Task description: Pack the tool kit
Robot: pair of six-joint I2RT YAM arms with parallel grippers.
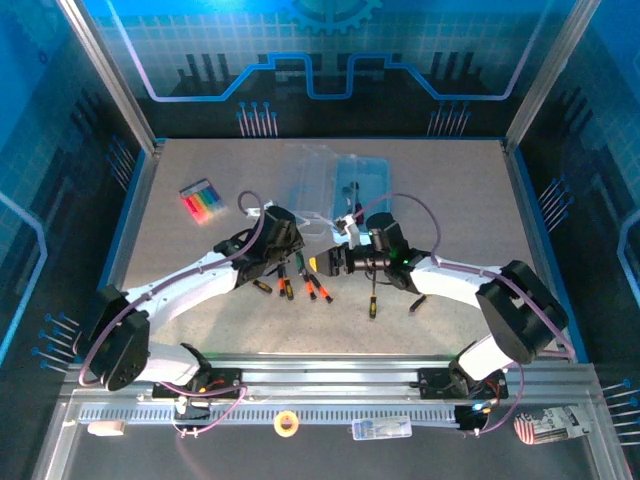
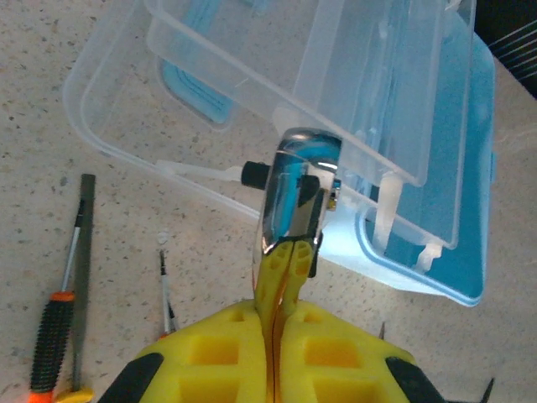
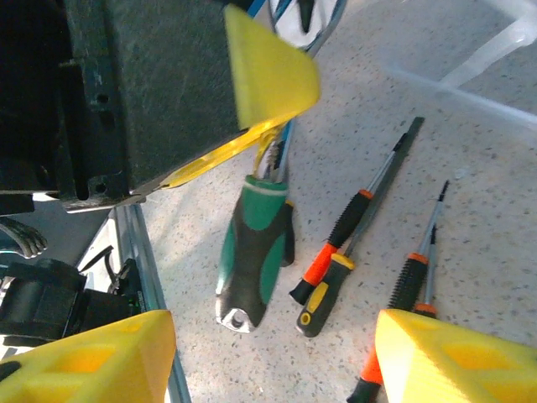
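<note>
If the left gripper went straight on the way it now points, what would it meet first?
Most likely the clear plastic case. The left gripper, shut on a shiny metal tool, points at the case's near rim, so the tool's tip would arrive before the gripper itself. Its height above the rim is unclear.

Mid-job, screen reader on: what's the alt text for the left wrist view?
The left gripper has its yellow fingers shut on a shiny metal tool, held in front of the open clear-and-blue plastic case. An orange-and-black-handled tool lies on the speckled table to the left.
</note>
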